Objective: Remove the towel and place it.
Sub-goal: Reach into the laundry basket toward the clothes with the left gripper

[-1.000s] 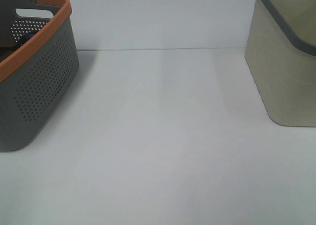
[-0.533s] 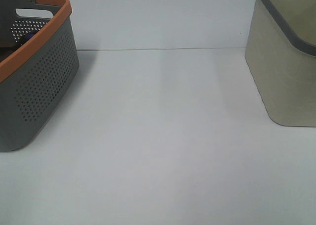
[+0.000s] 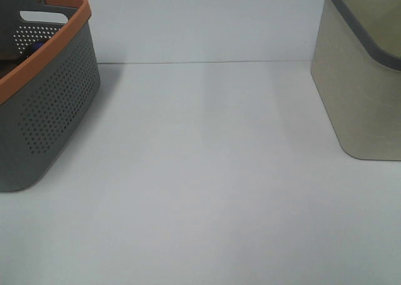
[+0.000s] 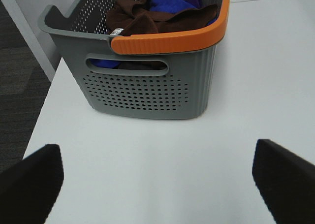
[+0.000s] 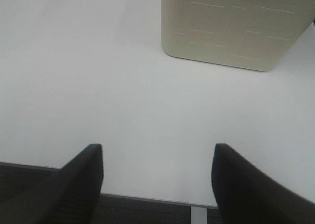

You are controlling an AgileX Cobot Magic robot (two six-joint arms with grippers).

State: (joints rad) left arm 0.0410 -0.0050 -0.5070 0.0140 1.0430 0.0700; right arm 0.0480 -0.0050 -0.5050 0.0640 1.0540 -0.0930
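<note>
The dark reddish-brown towel (image 4: 142,18) lies crumpled inside the grey perforated basket with an orange rim (image 4: 147,86), on top of a blue cloth (image 4: 167,0). The same basket (image 3: 44,103) stands at the left of the exterior view, where the towel is mostly hidden. My left gripper (image 4: 157,184) is open and empty, hovering over the table in front of the basket. My right gripper (image 5: 157,184) is open and empty near the table's front edge, facing the beige basket (image 5: 231,27). Neither gripper shows in the exterior view.
The beige basket with a grey rim (image 3: 363,78) stands at the right of the white table (image 3: 207,172). A white wall panel runs along the back. The table's left edge and dark floor (image 4: 19,86) show in the left wrist view.
</note>
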